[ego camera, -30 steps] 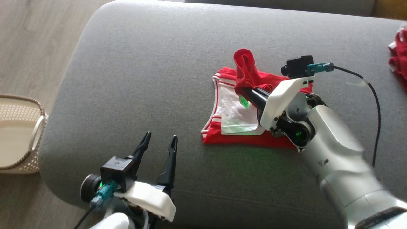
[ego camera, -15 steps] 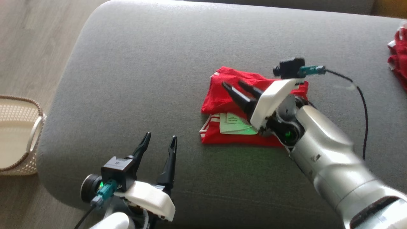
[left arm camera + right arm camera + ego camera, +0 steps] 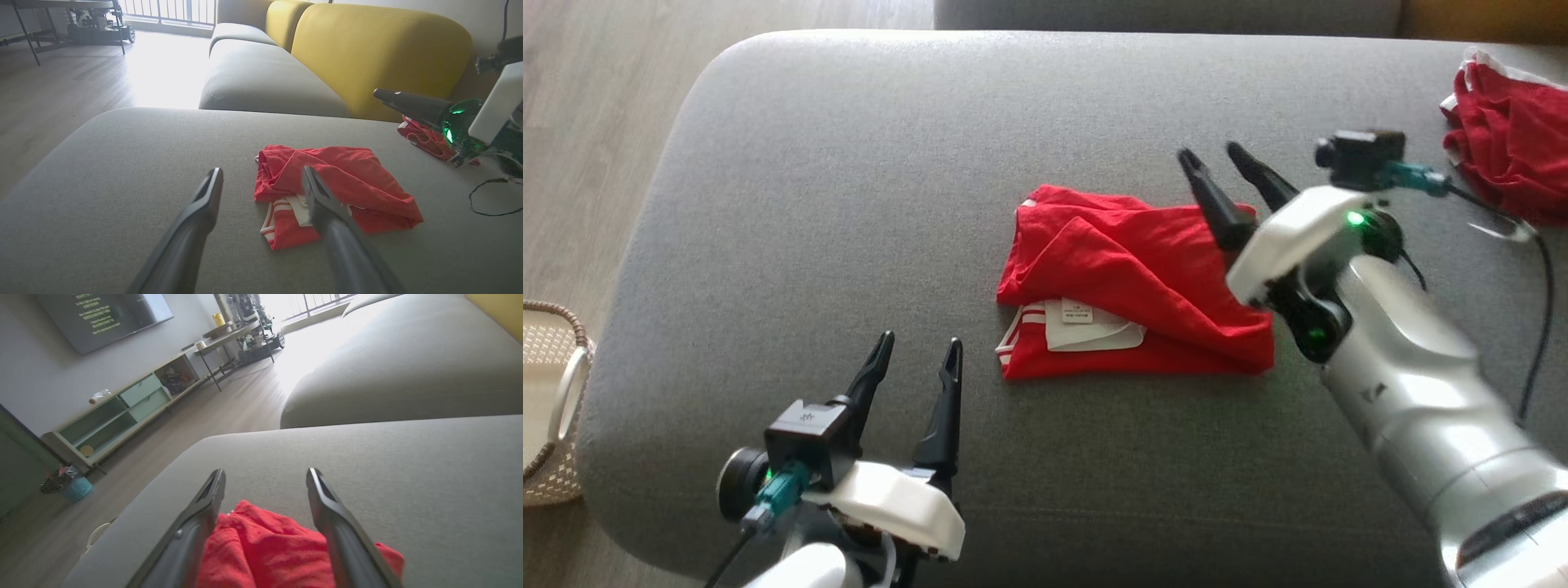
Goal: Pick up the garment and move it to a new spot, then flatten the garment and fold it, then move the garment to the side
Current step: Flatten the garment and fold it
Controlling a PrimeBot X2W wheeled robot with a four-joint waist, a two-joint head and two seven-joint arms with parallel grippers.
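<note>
— Change noted since a second ago?
— Upper flap of red garment (image 3: 1135, 278) brought down toward 6 o'clock, leaving little of white label patch (image 3: 1090, 325) exposed. Let go by right gripper (image 3: 1209, 151): fingers spread wide, empty, raised at the garment's 2 o'clock.
— Bearing on task?
— Judged as one fold complete. Lying folded at centre of grey sofa cushion (image 3: 849, 163). Move to the side not yet done.
— Left gripper (image 3: 920, 339)?
— Spread wide, holding nothing, at the garment's 7 o'clock, well apart from the cloth.
— Count?
— Two grippers. Two red garments: the folded one, plus crumpled garment (image 3: 1503, 147) at the cushion's 2 o'clock corner. One label patch. One woven basket (image 3: 556, 482) on the floor at 8 o'clock.
</note>
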